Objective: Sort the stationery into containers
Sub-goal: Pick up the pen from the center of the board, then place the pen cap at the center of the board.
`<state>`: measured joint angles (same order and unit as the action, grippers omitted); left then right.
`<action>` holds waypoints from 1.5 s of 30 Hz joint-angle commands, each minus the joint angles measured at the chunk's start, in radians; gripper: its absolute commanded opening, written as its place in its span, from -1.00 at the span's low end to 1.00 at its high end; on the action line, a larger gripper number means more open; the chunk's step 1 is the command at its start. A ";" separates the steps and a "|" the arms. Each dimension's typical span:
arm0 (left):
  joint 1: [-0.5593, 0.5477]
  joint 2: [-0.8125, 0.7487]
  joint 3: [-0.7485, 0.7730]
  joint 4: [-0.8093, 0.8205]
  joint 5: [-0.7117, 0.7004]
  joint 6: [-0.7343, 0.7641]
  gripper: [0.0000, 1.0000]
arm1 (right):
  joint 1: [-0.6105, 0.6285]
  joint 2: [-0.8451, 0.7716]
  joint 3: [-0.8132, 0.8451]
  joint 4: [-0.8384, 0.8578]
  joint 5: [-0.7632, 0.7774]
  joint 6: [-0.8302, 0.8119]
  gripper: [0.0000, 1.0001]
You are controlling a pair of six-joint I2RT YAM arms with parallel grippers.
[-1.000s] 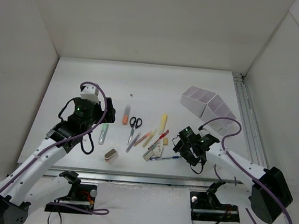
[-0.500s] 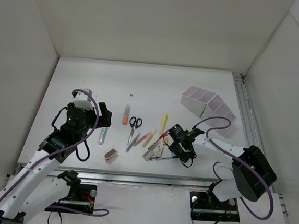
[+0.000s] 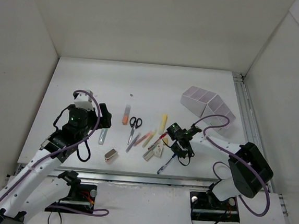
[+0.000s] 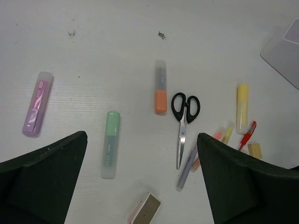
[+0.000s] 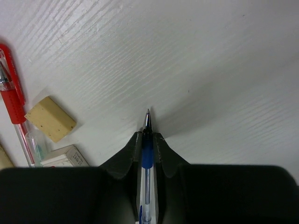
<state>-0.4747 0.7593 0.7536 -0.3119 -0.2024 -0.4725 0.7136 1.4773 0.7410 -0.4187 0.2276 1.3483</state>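
Note:
My right gripper is shut on a blue pen, whose tip pokes out ahead of the fingers just above the table. From above, that pen slants toward the near edge below the right gripper. My left gripper hangs open over the left part of the spread. Below it lie a green marker, an orange marker, black-handled scissors and a small metallic block. The white divided tray stands at the back right.
A red pen, a beige eraser and a white labelled eraser lie just left of the right fingers. A yellow marker and thin pens lie mid-table. A purple marker lies far left.
The right gripper has closed on the blue pen, and the pen has swung from lying crosswise to slanting toward the near edge. The left arm drew back slightly, then held still.

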 commanded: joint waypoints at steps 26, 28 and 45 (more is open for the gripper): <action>-0.200 0.382 0.098 0.370 0.859 0.284 0.99 | -0.065 -0.091 0.454 0.251 0.075 -0.436 -1.00; -0.209 0.428 0.118 0.375 0.851 0.291 0.99 | -0.068 -0.094 0.448 0.297 0.040 -0.443 -1.00; -0.220 0.580 0.208 0.427 0.819 0.261 -0.38 | -0.078 -0.213 0.319 0.477 -0.096 -0.442 -1.00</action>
<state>-0.6937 1.3560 0.8963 0.0296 0.5983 -0.2165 0.6464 1.3186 1.0649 -0.0326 0.1226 0.9142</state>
